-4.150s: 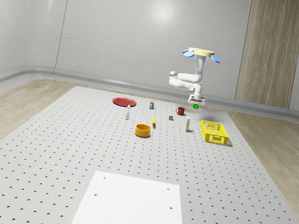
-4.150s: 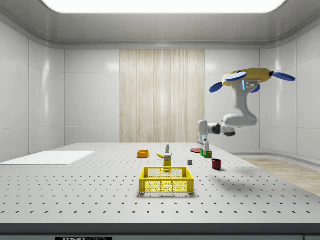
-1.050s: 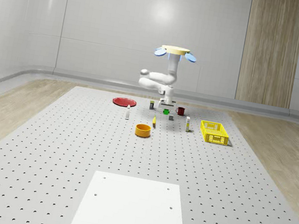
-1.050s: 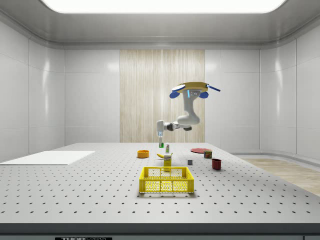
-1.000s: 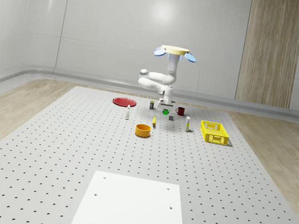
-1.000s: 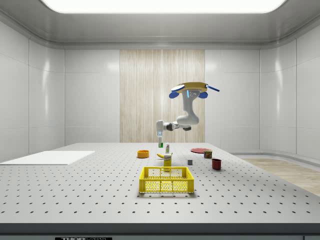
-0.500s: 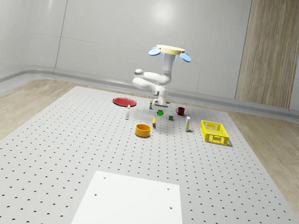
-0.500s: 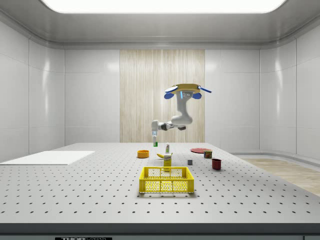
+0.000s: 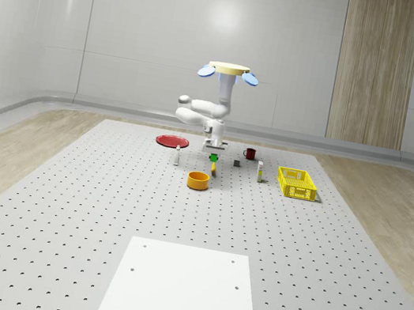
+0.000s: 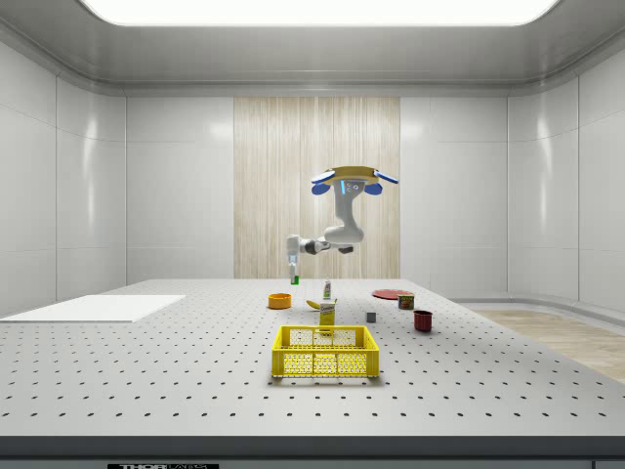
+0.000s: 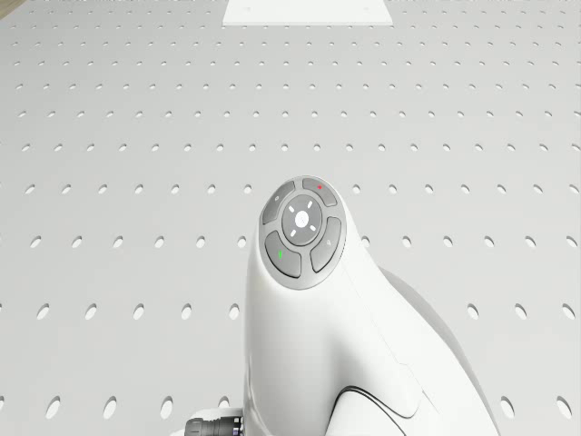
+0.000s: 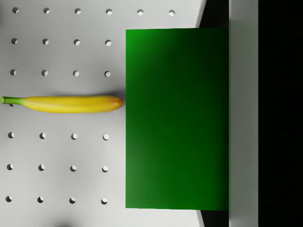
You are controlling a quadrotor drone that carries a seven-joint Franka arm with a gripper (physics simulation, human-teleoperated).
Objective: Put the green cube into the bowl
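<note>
The green cube hangs in the air, with my gripper shut on it. It is above the banana, a little behind the orange bowl and to its right in the whole-scene view. In the side view the cube hangs just above and right of the bowl. The drone hovers high over this spot. In the wrist view the cube sits against one finger, and the banana lies on the table below.
On the perforated table stand a red plate, a red mug, a yellow basket, two small bottles and a grey block. A white mat lies near the front.
The drone, arm and held cube have moved steadily to the whole-scene view's left, from beside the mug and basket to above the banana near the bowl. The cube stays gripped.
</note>
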